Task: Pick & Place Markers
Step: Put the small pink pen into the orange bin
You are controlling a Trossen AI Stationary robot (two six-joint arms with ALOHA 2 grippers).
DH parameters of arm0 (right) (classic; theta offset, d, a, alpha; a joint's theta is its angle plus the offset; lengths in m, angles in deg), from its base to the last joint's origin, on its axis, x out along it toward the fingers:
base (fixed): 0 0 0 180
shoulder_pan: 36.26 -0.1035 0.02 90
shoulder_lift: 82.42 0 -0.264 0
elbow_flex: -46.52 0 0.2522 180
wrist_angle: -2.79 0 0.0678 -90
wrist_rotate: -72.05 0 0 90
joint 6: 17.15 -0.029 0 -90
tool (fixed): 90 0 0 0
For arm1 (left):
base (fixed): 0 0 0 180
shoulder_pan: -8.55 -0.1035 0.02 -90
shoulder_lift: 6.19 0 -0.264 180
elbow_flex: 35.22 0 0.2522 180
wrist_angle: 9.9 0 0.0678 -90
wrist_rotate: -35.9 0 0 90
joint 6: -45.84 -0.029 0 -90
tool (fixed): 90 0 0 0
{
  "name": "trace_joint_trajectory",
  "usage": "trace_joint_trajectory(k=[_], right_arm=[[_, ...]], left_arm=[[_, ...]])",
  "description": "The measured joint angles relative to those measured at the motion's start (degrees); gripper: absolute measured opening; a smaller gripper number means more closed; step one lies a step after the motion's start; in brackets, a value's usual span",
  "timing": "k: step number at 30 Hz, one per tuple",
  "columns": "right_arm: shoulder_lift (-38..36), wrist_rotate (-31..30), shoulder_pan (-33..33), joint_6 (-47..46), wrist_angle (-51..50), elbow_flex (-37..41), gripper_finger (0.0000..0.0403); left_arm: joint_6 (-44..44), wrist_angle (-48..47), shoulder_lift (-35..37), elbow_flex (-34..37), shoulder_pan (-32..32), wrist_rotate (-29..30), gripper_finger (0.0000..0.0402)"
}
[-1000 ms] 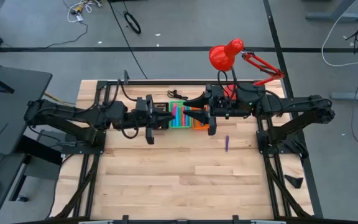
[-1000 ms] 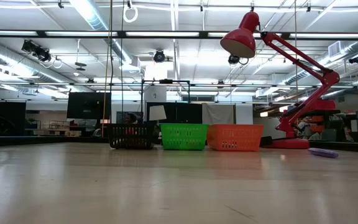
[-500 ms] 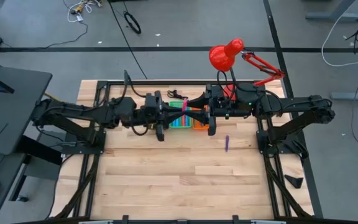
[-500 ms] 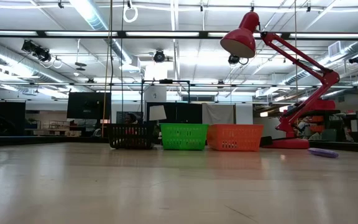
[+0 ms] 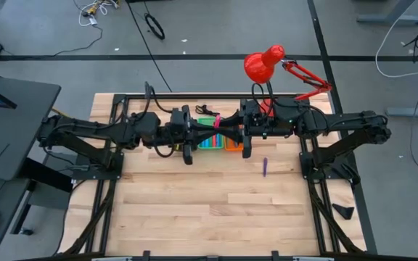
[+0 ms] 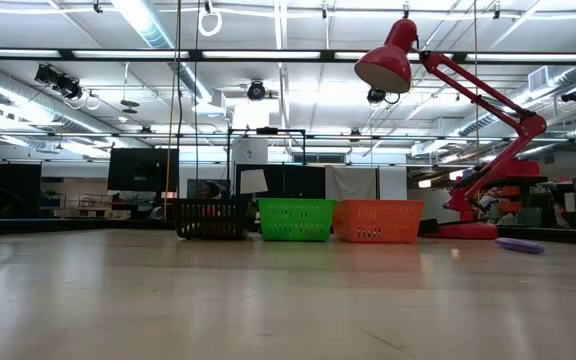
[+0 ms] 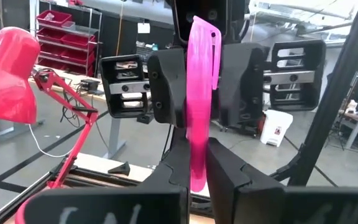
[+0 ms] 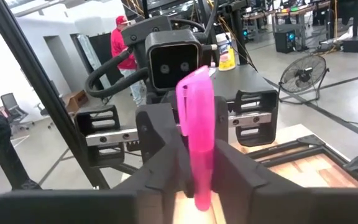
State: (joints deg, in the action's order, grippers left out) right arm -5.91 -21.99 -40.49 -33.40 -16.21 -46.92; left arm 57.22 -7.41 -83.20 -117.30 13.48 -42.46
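Left pincer (image 5: 207, 133) advanced, meeting right pincer (image 5: 223, 130) on pink marker (image 7: 199, 99).

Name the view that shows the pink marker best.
Left wrist: the pink marker fills the frame, upright, pinched by both claws. Right wrist shows it partly hidden by fingers; high view only a sliver; low view none.

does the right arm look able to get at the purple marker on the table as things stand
Probably not yet: the right pincer is shut on the pink marker, as is the left pincer. The purple marker lies apart on bare table, with nothing over it.
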Motion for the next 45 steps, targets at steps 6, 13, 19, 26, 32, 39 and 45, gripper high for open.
trace_joint_trajectory(k=[6, 13, 19, 26, 32, 39, 45], right_arm=[[-0.03, -0.25, 0.00, 1.41, -0.09, 0.00, 0.0024], [-0.11, -2.91, -0.04, -0.12, -2.08, 0.00, 0.0015], [-0.22, -6.97, -1.00, -4.32, -6.82, 0.00, 0.0015], [-0.48, -21.84, -5.27, -11.40, -12.79, 0.00, 0.0015], [-0.44, -30.31, -9.04, -25.64, -20.63, 0.00, 0.0014], [-0.42, -36.52, -11.92, -37.79, -26.15, -0.02, 0.0014], [0.14, -36.26, -10.42, -46.83, -31.56, -0.02, 0.0014]], left_arm=[[0.43, 0.02, 0.02, 0.00, 0.00, 0.18, 0.0028], [2.99, -2.89, 0.72, 0.07, 0.00, -1.98, 0.0123], [3.30, -10.59, 3.78, 0.07, 0.00, -2.01, 0.0202], [3.92, -18.98, 7.47, 0.07, 0.00, -1.42, 0.0227], [4.54, -27.54, 9.60, 0.13, -0.57, -0.82, 0.0228], [4.55, -33.94, 10.45, 0.09, -2.45, -0.79, 0.0228], [4.57, -35.63, 10.45, 0.09, -3.83, -3.40, 0.0229]])
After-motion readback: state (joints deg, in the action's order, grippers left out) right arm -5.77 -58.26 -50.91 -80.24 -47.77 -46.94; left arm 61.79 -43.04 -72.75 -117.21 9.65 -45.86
